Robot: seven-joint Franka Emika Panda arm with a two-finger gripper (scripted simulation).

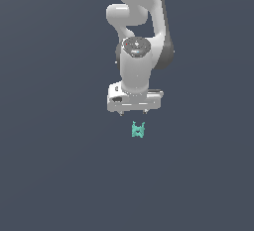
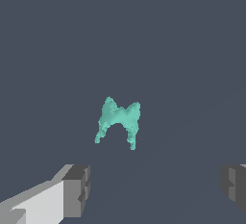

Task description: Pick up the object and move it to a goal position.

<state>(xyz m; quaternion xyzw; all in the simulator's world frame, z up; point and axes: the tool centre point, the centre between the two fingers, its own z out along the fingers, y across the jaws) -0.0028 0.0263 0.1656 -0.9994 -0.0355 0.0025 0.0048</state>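
The object (image 1: 138,130) is a small teal-green piece with stubby prongs, lying on the flat grey ground. My white gripper (image 1: 133,112) hangs just above it in the exterior view, a little toward that view's left. The jaws stand wide apart and hold nothing. In the wrist view the object (image 2: 118,118) lies ahead of the gripper (image 2: 156,189), beyond the gap, with one grey fingertip (image 2: 77,189) on one side and the other fingertip (image 2: 235,184) at the frame's edge.
The white arm (image 1: 136,31) rises behind the gripper in the exterior view. The ground around is a plain dark grey surface (image 1: 59,165) with no other objects in view.
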